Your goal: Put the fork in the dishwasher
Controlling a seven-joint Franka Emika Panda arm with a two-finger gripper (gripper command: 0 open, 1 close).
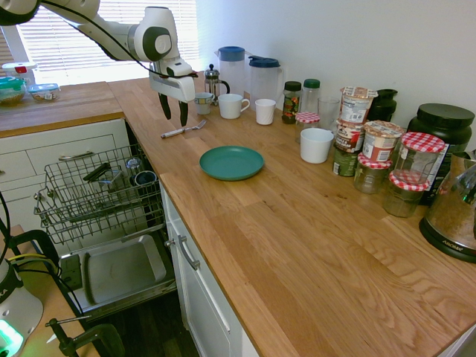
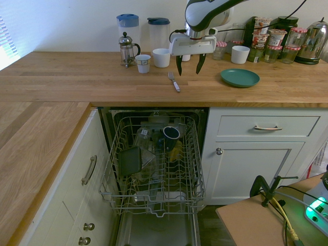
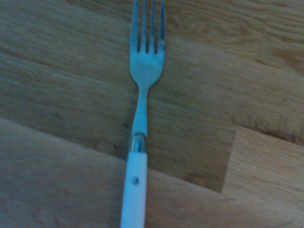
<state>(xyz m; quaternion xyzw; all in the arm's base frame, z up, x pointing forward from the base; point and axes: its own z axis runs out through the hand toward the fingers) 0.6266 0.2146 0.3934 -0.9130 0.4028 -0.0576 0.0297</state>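
Gripper (image 2: pixel 188 64) is hanging over the wooden countertop (image 1: pixel 297 223) pointing straight down, fingers spread wide with nothing in them. Fork (image 2: pixel 174 82) lies flat on the wood right underneath, not touched. Wrist view shows its tines and a pale handle (image 3: pixel 134 190). Dishwasher (image 2: pixel 154 164) below is open, rack (image 1: pixel 97 193) pulled out.

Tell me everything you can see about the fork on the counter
The slim fork with silver metal tines and neck and a pale riveted handle lies flat on the oiled wooden worktop, above the open dishwasher. Its tines point toward the white cups by the wall. Nothing touches it except the wood; the open black-fingered gripper hangs above it.
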